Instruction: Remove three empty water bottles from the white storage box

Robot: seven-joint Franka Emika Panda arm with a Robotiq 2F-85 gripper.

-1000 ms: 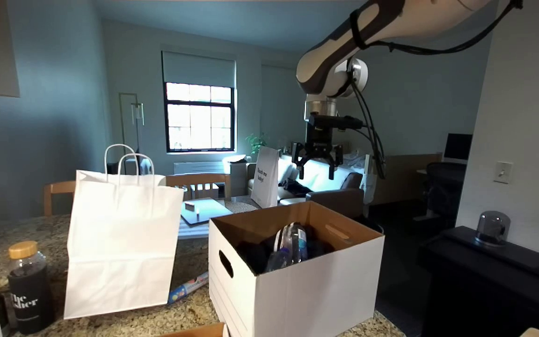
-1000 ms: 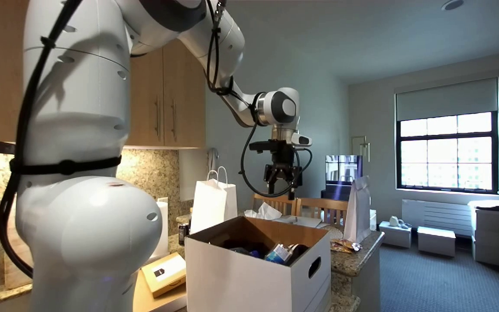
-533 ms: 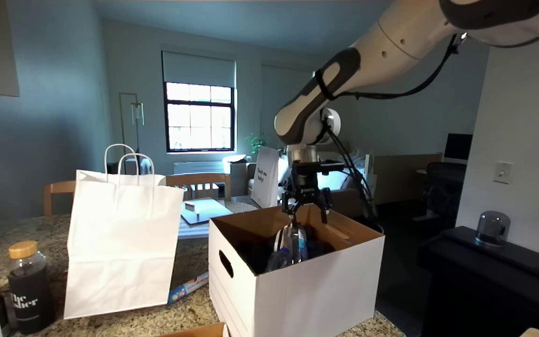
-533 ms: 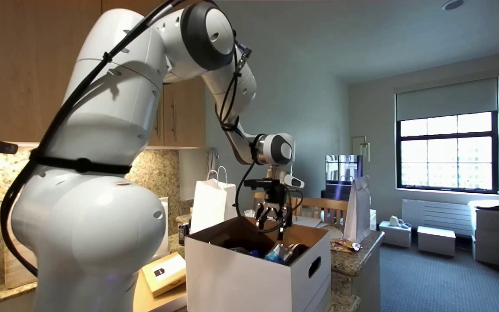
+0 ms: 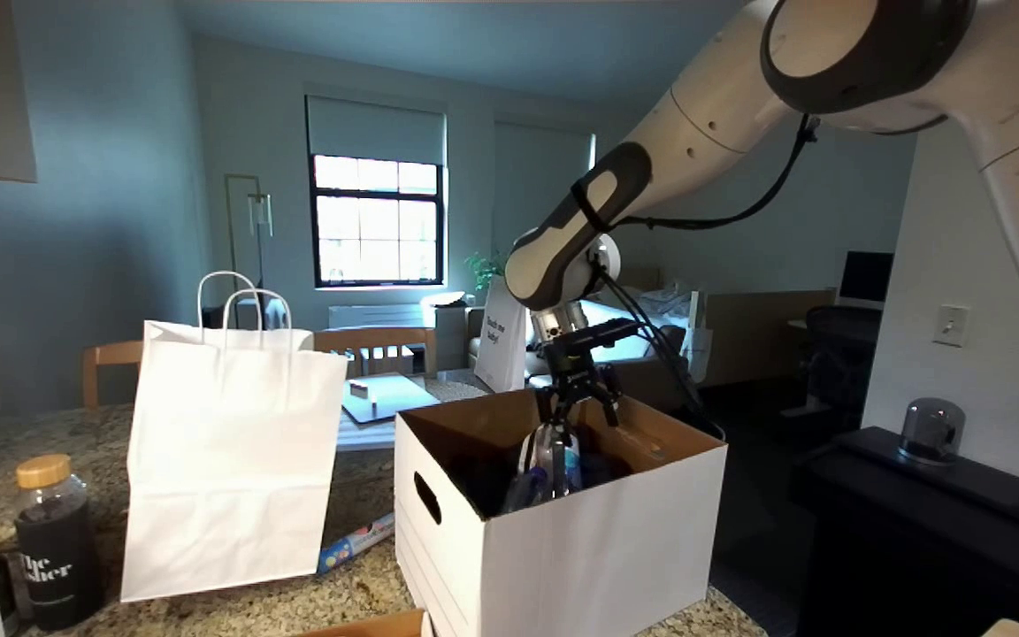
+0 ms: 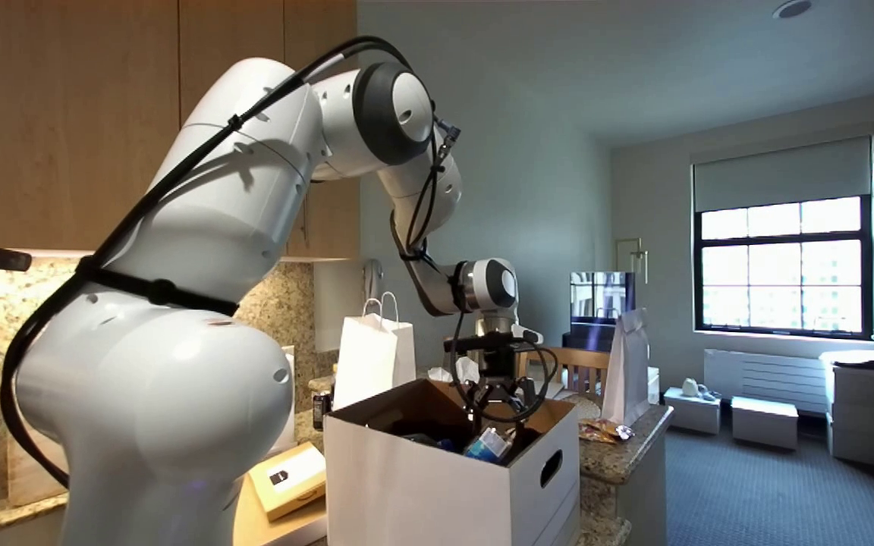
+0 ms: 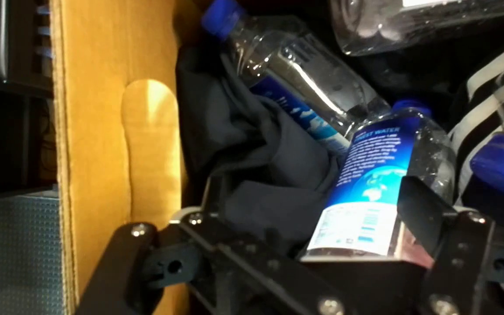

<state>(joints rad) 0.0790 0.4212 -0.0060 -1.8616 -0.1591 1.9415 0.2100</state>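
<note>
Wrist view shows you the gripper point(image 7: 315, 192) with its fingers spread wide over the contents of the white storage box point(image 7: 99, 131). The finger on the left of that view sits over dark cloth point(image 7: 256, 153), while the one on the right overlaps the near water bottle point(image 7: 365, 175), whose blue and white label carries the word WATER; whether they touch, you cannot tell. Just beyond, the far water bottle point(image 7: 309, 74) lies at a slant, its blue cap to the far left and its base end meeting the near one in your line of sight. At the right edge you have a blue-capped bottle point(image 7: 503, 162), partly cut off, and at the far right a clear plastic container point(image 7: 392, 30), also only partly in view. All of these lie inside the box. In both exterior views your gripper hangs pointing down at the mouth of the box. In an exterior view a white paper bag point(image 5: 231, 460) stands to the left on the granite counter point(image 5: 297, 610), a blue tube point(image 5: 355, 542) lies between bag and box, and a dark jar point(image 5: 57, 540) stands farther left. In an exterior view a yellow carton point(image 6: 289, 478) sits left of the box.
</note>
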